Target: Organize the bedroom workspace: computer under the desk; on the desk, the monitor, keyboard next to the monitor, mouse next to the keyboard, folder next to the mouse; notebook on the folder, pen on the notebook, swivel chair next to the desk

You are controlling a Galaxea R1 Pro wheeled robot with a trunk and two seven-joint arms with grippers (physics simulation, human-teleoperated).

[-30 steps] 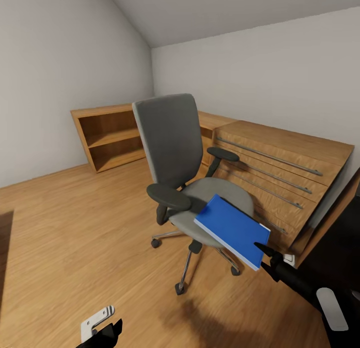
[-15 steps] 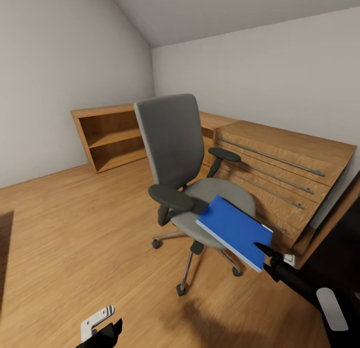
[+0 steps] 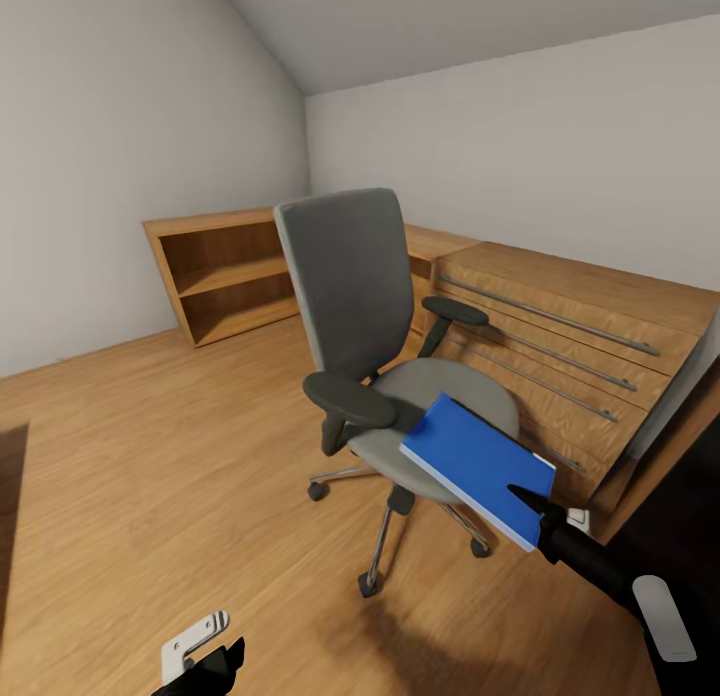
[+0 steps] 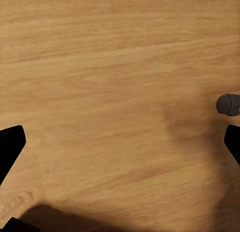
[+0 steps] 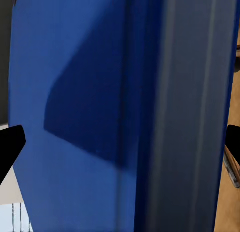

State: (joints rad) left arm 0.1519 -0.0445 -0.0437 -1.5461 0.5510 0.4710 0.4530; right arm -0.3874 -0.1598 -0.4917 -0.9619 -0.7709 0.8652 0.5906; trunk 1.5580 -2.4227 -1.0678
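Blue folder (image 3: 475,466) lies on the swivel chair (image 3: 385,376) seat, one corner between the right pincer's open fingers, so I think it could tip and slip off.

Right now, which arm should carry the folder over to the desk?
The right. Its end effector is already open around the near corner of the blue folder, which rests on the chair seat. The left end effector hangs low over bare floor, open and holding nothing.
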